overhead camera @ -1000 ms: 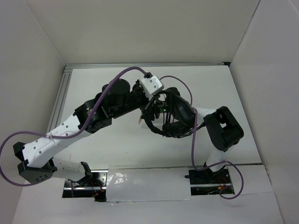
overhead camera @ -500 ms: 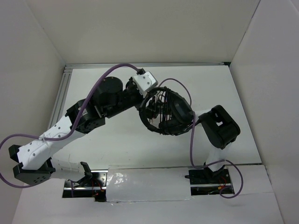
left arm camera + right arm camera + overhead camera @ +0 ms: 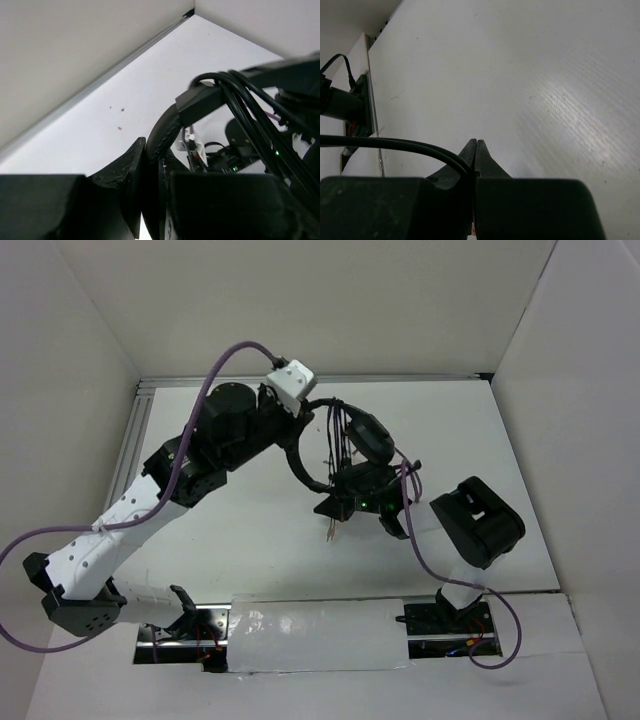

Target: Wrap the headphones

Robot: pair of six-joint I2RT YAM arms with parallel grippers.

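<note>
The black headphones (image 3: 368, 432) hang above the table's middle, headband (image 3: 300, 465) curving down on the left. Several turns of thin black cord (image 3: 335, 445) cross the band. My left gripper (image 3: 296, 433) is shut on the headband; in the left wrist view the jaws (image 3: 150, 150) clamp the band (image 3: 167, 131), and the cord loops (image 3: 240, 100) lie over it. My right gripper (image 3: 335, 510) sits just near of the headphones, shut on the cord. In the right wrist view its fingertips (image 3: 476, 146) are closed, with the cord (image 3: 410, 145) running in from the left.
An aluminium rail (image 3: 135, 445) runs along the table's left and far edges, with white walls close around. Purple robot cables (image 3: 415, 540) loop off both arms. A taped white strip (image 3: 310, 625) and the arm bases line the near edge.
My left arm has swung the headphones toward the far left and raised them. My right gripper has moved nearer and lower, now below the headphones with the cord.
</note>
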